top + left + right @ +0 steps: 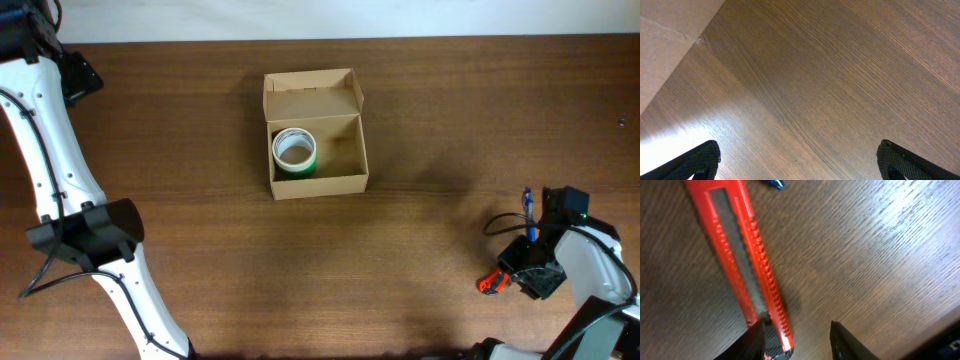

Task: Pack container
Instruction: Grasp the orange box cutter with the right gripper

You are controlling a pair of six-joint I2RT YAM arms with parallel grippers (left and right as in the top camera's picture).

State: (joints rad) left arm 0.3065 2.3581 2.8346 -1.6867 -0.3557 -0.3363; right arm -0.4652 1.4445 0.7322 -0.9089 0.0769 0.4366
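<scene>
The wooden counter [430, 120] carries little. The container [318, 185] sits near its far middle, flap lid folded back. A roll of tape [294, 150] lies flat in the left half of the container, and the right half is bare.

The left arm reaches up along the left side. Its end effector [797, 156] is spread wide over bare wood, holding nothing and well apart from the container.

The right arm is down in the near right corner, far from the container. Its end effector [796, 336] is low over a red utility knife [740, 260] that lies flat on the counter. The fingers are partly spread and straddle the knife's near end. One finger is against the handle and wood shows between the handle and the other, so nothing is pinched. A blue pen [527, 205] lies just beyond the knife.

The step in hand looks like fetching the next item, the knife, for packing. The next move calls for pressing the fingers together squarely on the handle. A grip this close to the tip may let the long body swing, so a hold nearer the middle seems safer. Then comes a lift and a long carry to the container's bare right half.
</scene>
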